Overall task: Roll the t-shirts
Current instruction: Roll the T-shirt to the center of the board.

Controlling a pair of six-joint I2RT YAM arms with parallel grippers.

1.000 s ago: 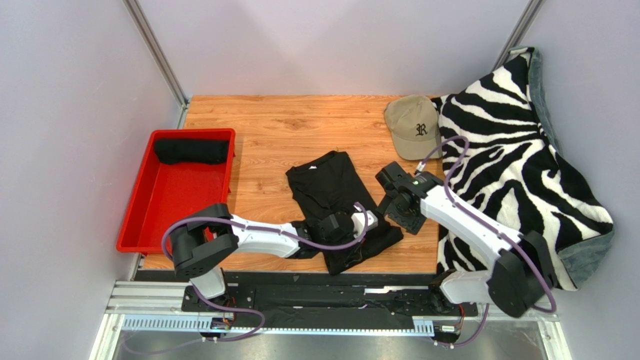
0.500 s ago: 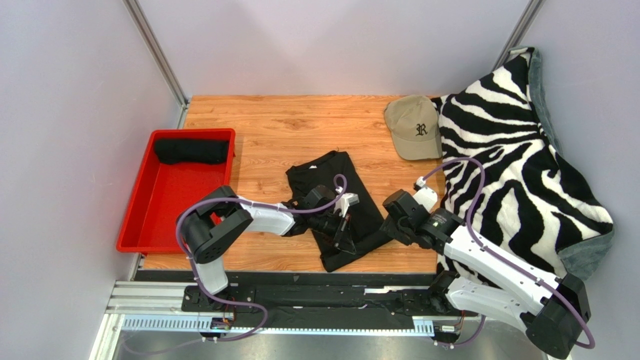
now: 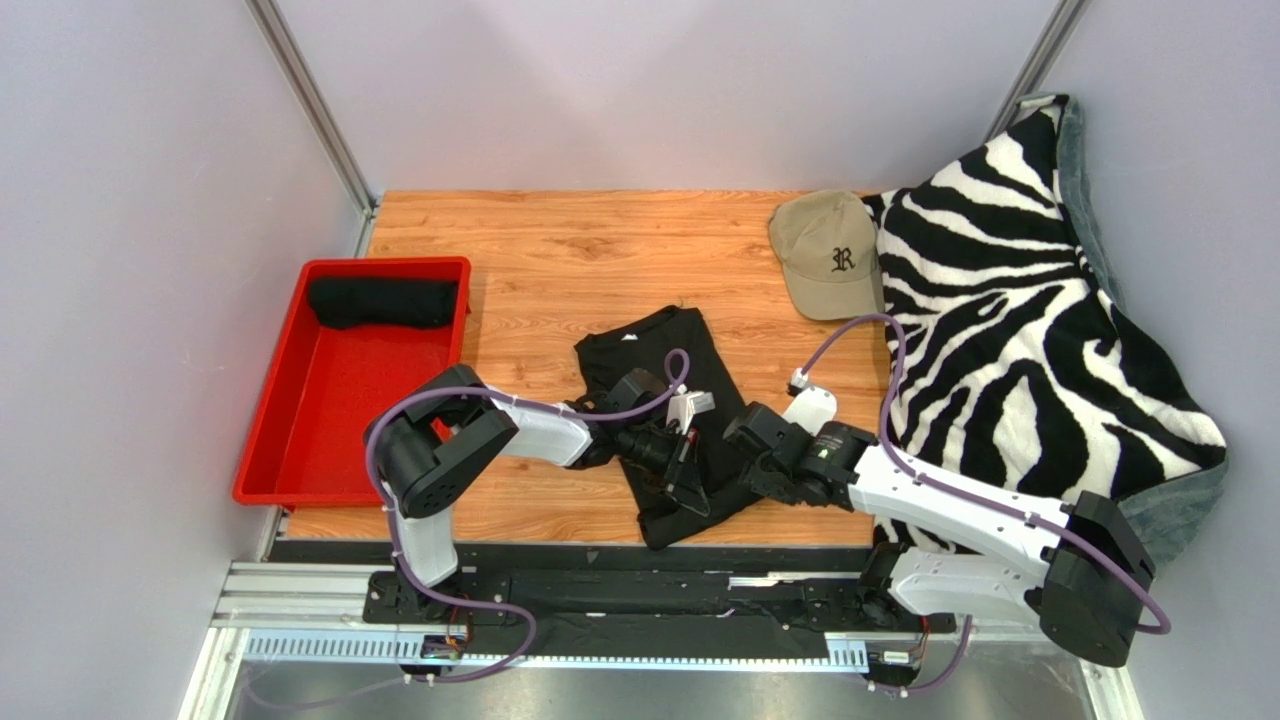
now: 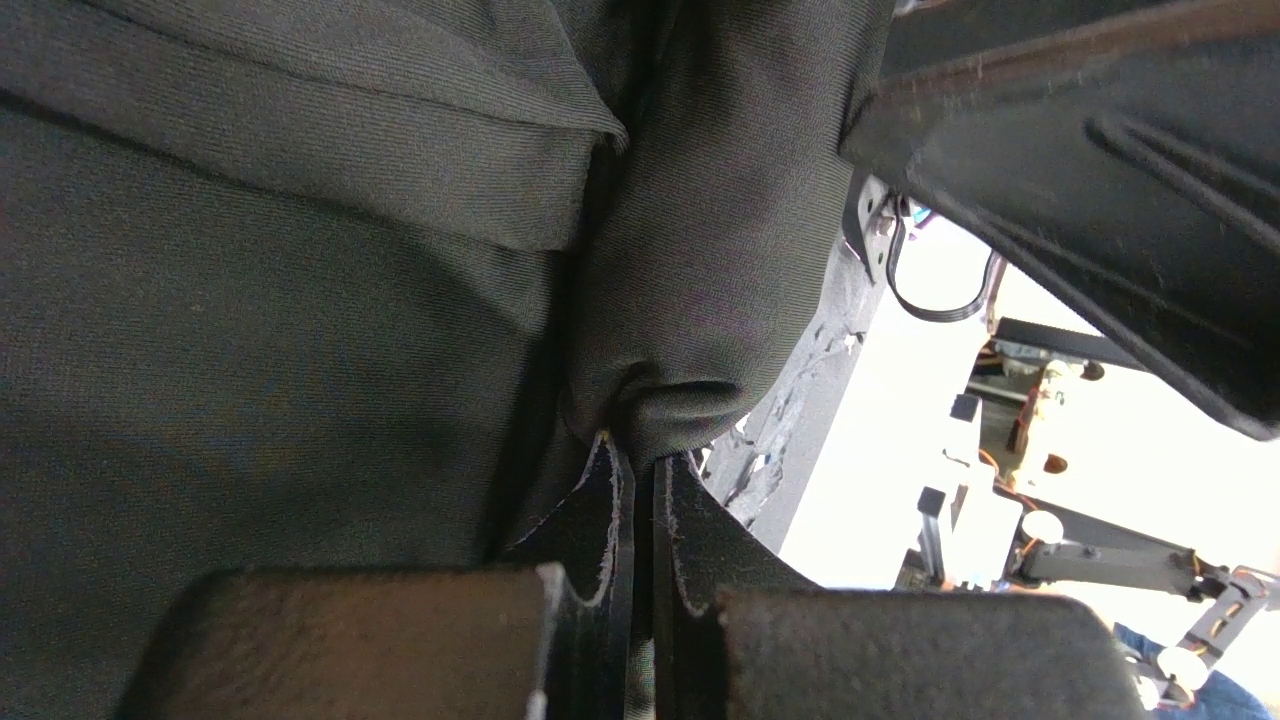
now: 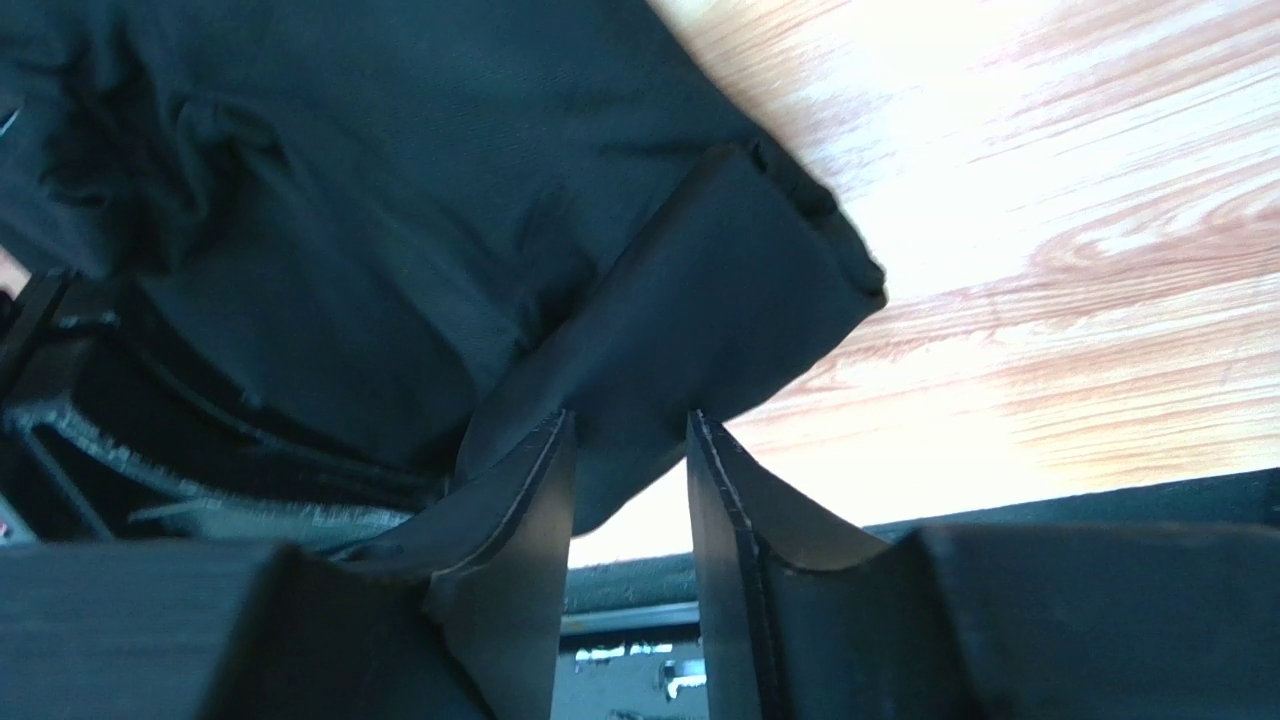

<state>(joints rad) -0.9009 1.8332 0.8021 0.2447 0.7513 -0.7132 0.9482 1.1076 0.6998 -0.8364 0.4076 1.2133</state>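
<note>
A black t-shirt (image 3: 661, 360) lies folded on the wooden table (image 3: 556, 255), its near end bunched up. My left gripper (image 3: 694, 483) is over that near end. In the left wrist view the left gripper (image 4: 643, 450) is shut on a pinched fold of the t-shirt (image 4: 301, 300). My right gripper (image 3: 741, 450) sits at the shirt's right near edge. In the right wrist view the right gripper (image 5: 631, 428) has narrowed over a corner flap of the t-shirt (image 5: 451, 195), and the cloth is still below both fingers. A second black t-shirt (image 3: 383, 303) lies rolled in the red bin (image 3: 338, 405).
The red bin stands at the table's left edge. A tan cap (image 3: 824, 255) lies at the back right, beside a zebra-striped blanket (image 3: 1022, 300) that covers the right side. The table's front edge (image 3: 601, 528) is just in front of both grippers.
The right arm swung left and down to the shirt's right near corner, and its jaws narrowed over the cloth. The left gripper turned at the shirt's near end, staying shut.
</note>
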